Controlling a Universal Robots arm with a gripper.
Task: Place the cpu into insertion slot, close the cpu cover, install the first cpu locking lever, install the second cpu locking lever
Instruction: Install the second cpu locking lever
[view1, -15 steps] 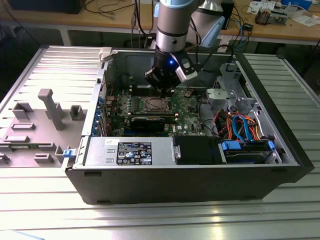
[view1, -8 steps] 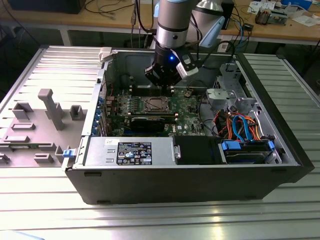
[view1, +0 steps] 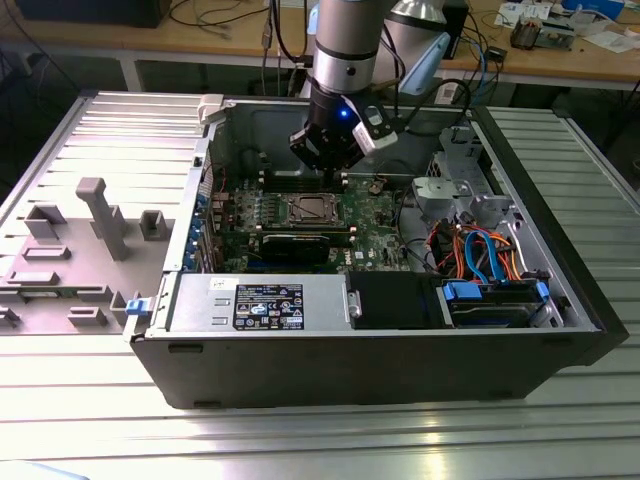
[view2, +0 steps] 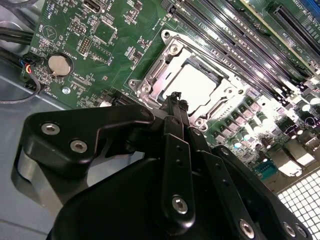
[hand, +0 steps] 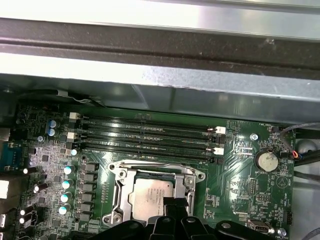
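The cpu (hand: 152, 192) lies in the insertion slot (view1: 310, 208) on the green board, its dull silver top (view2: 192, 82) showing. The cpu cover (hand: 187, 181) lies flat around it as a silver frame, also seen in the second wrist view (view2: 150, 80). I cannot tell how the thin locking levers along the frame's edges stand. My gripper (view1: 329, 170) hangs a little above the socket, fingertips (view2: 175, 100) together with nothing between them. In the first wrist view the gripper (hand: 172, 204) covers one corner of the cpu.
Long black memory slots (hand: 150, 132) run beside the socket toward the case wall. A coin battery (hand: 266, 161) sits on the board. A black graphics card (view1: 295, 245), a power supply (view1: 260, 302), coloured cables (view1: 480, 250) and a drive cage (view1: 460, 190) crowd the case.
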